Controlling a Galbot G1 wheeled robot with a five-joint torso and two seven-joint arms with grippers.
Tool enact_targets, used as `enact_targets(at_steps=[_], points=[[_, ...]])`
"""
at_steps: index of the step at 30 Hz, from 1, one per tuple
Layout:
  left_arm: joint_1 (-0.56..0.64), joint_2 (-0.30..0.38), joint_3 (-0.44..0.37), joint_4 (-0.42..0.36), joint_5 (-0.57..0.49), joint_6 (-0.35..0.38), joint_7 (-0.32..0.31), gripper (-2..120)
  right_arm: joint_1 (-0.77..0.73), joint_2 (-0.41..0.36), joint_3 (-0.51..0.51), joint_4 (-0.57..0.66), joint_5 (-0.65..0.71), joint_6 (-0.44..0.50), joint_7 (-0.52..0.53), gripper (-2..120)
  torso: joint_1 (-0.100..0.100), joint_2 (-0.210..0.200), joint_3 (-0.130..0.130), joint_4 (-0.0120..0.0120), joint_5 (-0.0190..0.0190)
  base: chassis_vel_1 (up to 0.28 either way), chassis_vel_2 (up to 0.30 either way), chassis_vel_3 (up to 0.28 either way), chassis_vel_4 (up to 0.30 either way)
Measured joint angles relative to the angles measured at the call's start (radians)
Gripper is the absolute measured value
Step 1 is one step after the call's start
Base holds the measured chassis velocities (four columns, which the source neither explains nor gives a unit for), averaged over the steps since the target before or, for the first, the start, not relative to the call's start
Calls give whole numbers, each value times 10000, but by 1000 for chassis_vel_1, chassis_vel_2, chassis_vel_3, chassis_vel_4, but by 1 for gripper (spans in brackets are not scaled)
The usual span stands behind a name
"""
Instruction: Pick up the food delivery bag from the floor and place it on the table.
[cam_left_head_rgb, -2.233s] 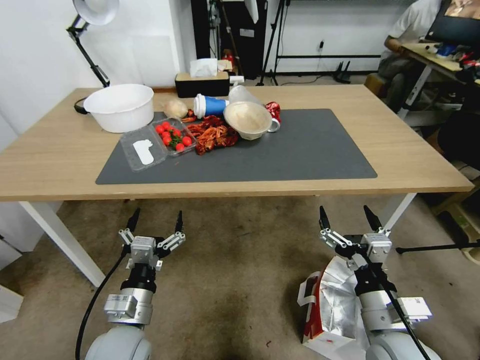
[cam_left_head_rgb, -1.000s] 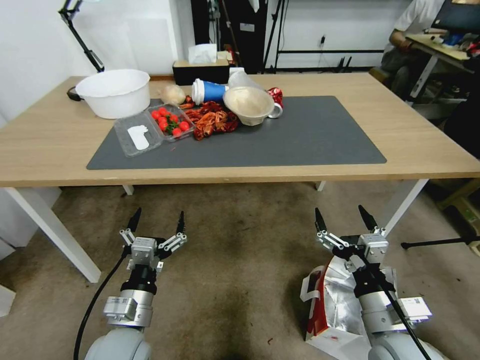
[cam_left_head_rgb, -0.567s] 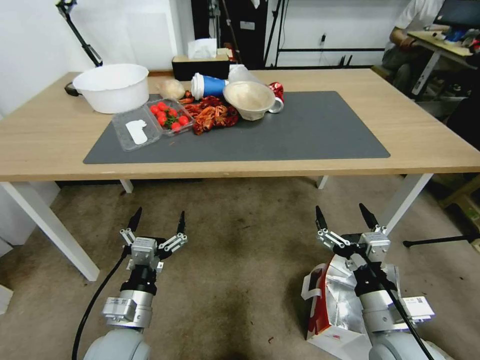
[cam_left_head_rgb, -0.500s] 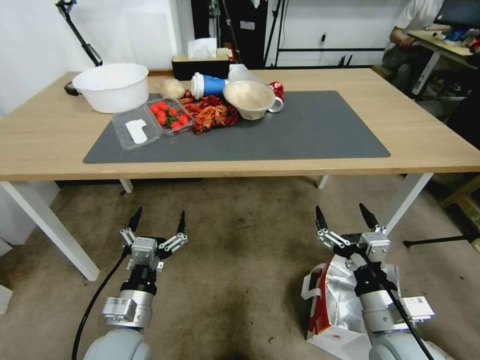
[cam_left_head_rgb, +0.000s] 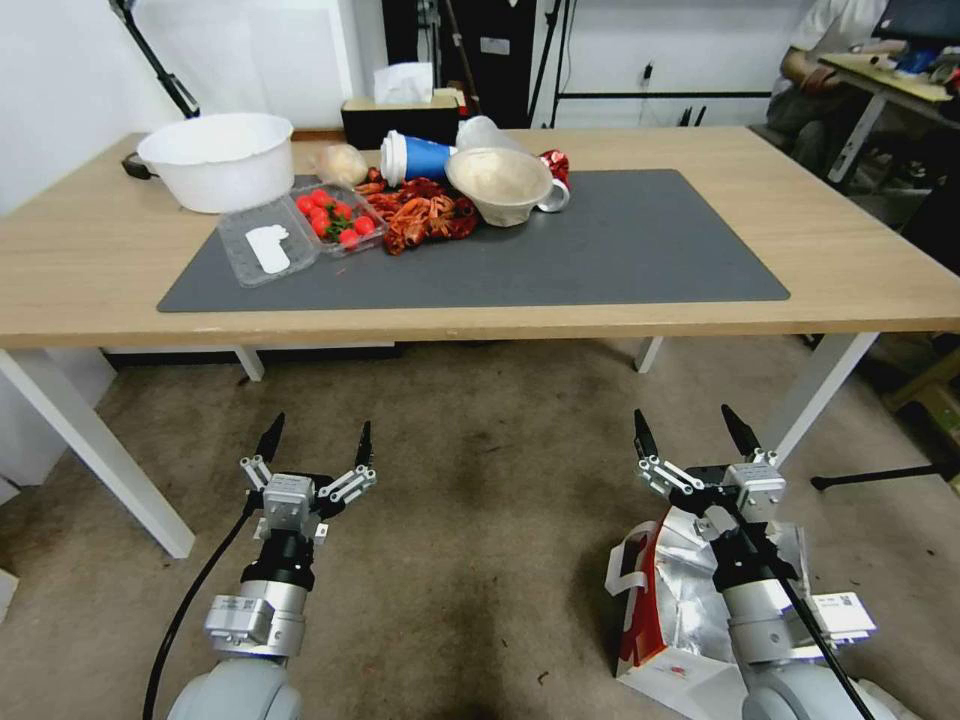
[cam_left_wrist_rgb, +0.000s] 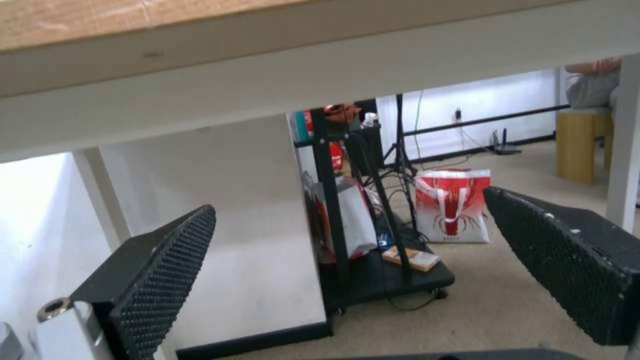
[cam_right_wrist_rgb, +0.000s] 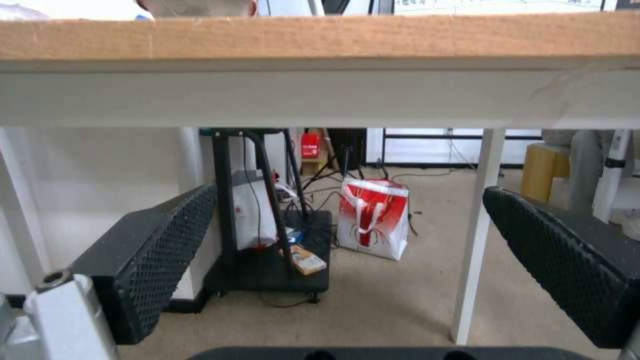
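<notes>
bag (cam_left_head_rgb: 675, 610) upright on carpet (cam_left_head_rgb: 470, 520), mouth up; right hand (cam_left_head_rgb: 697, 438) above, fingers apart.

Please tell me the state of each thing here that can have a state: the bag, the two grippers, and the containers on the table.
food delivery bag: standing on the floor, top open, foil lining showing.
right gripper: above the bag, jaws open, empty.
left gripper: over bare floor, jaws open, empty.
clear tomato box: on the mat, lid open.
blue cup: lying on its side.
beige bowl: tilted.
white bowl: upright on the table.
</notes>
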Motion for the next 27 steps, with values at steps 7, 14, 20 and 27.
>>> enact_targets(at_steps=[7,14,20,27], points=[[3,-18,5,10,2,0,0,100,-1,21,-4,-97,-33,52,4,100,-119,-341,-220,0,0,0,0,0,0],[-25,-62,63,91,25,-1,0,100,-6,73,-6,-208,-43,105,7,100,-194,-583,-390,0,1,0,0,0,0],[-100,-64,72,132,10,4,1,100,26,91,-3,-255,-43,119,15,100,-277,-861,-586,0,1,0,0,0,0],[-127,-62,77,168,-7,14,4,100,49,67,13,-286,-35,120,18,100,-355,-1104,-755,0,0,0,0,0,0]])
